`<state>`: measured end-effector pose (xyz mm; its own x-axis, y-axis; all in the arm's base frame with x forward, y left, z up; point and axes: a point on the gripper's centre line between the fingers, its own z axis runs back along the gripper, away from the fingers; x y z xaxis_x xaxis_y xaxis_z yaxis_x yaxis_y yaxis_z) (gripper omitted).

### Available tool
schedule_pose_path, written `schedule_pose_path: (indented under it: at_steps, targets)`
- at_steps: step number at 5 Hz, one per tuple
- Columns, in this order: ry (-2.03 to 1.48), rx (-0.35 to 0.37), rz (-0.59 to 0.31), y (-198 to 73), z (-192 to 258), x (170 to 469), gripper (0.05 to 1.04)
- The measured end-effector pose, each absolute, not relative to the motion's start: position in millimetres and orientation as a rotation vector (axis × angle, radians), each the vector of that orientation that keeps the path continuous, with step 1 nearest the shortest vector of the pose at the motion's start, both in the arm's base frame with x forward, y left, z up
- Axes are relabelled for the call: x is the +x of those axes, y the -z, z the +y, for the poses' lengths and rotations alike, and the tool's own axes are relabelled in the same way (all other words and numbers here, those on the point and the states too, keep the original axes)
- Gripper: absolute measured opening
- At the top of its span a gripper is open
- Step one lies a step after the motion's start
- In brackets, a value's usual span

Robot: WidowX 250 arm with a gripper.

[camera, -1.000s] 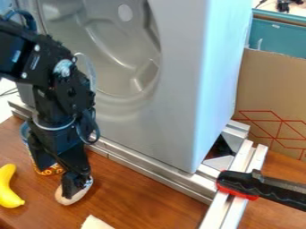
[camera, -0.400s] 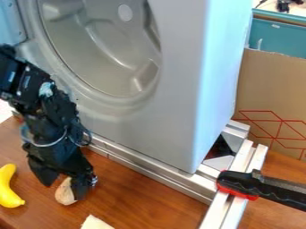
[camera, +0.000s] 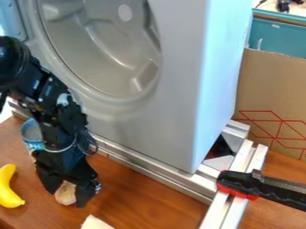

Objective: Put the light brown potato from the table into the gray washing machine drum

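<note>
Grey front-loading machine point(camera: 176, 112), the landmark, with its round recess facing the work area. The wooden tabletop point(camera: 143, 197) extends in front of it; a cardboard panel point(camera: 269, 89) with red lines stands beyond its side face. The black robot arm point(camera: 57, 109) hangs before the machine's front. Metal rails point(camera: 161, 174) run along the machine's base and out past its near corner, where a black-and-red tool point(camera: 239, 184) lies across them. The gripper point(camera: 67, 197) is low over the tabletop in front of the machine, its tip at the tan object; it is open, not closed on that object. A blue-topped can point(camera: 31, 132) stands between machine and gripper, partly hidden by the arm. The yellow banana point(camera: 8, 188) lies farther out from the machine than the can. The tan object point(camera: 65, 192), rounded and partly covered by the gripper, is in front of the machine, near the banana. A pale piece point(camera: 95, 222) lies farther from the machine. The step in hand appears to be securing the tan object; the next move calls for a firm, centred grip before any lift.
</note>
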<state>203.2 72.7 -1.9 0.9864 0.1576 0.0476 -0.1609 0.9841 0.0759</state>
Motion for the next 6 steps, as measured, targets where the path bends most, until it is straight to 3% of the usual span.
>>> schedule_pose_path:
  at_steps: [2,3,4,5,6]
  targets:
    - [-0.173,0.153,0.054,20,79,208,1.001]
    - [-0.179,0.147,0.082,28,78,205,0.996]
    - [-0.179,0.130,0.079,29,76,206,0.930]
    - [-0.178,0.115,0.082,29,72,200,0.660]
    - [-0.178,0.097,0.040,18,67,197,0.506]
